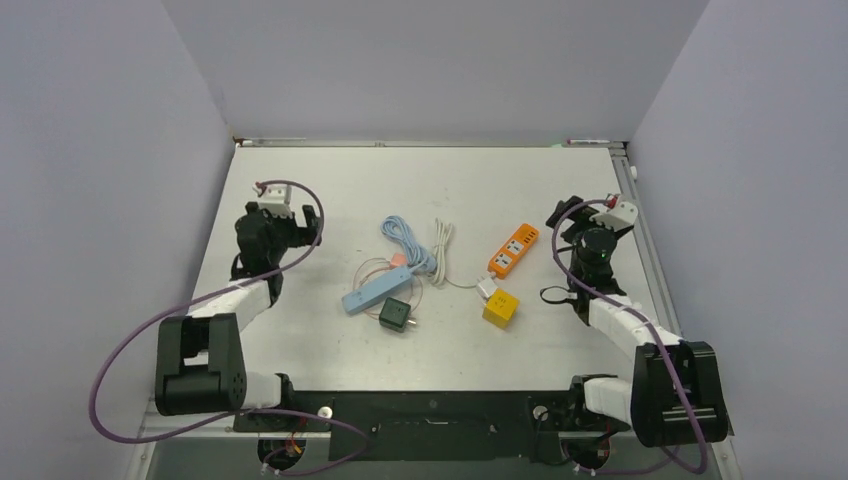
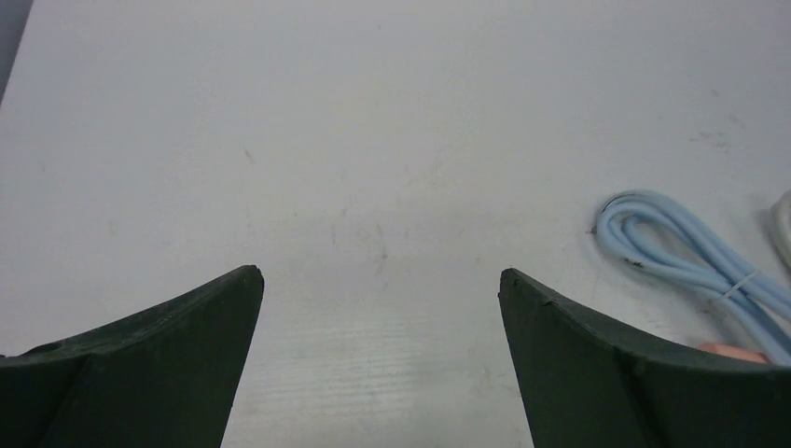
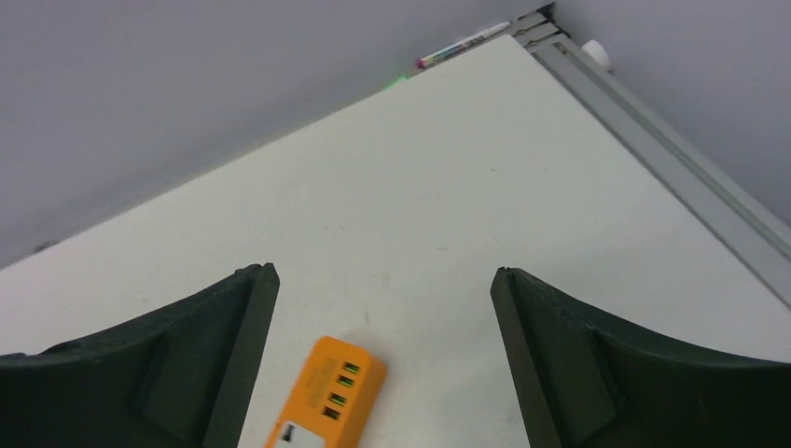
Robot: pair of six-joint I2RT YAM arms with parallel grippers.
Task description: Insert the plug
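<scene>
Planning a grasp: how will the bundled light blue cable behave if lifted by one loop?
Probably floppy: the light blue cable lies in loose curved loops, so it should sag. A white tie cinches the loops, so it likely stays bundled.

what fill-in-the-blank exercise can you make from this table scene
1. The long plastic power strip in the right wrist view is coloured ____.
2. The left hand and the right hand both stand ____, holding nothing.
3. The coiled light blue cable shows in the ____ wrist view.
4. The yellow plastic cube lies nearer the ____ arm.
Missing words: orange; open; left; right.
</scene>
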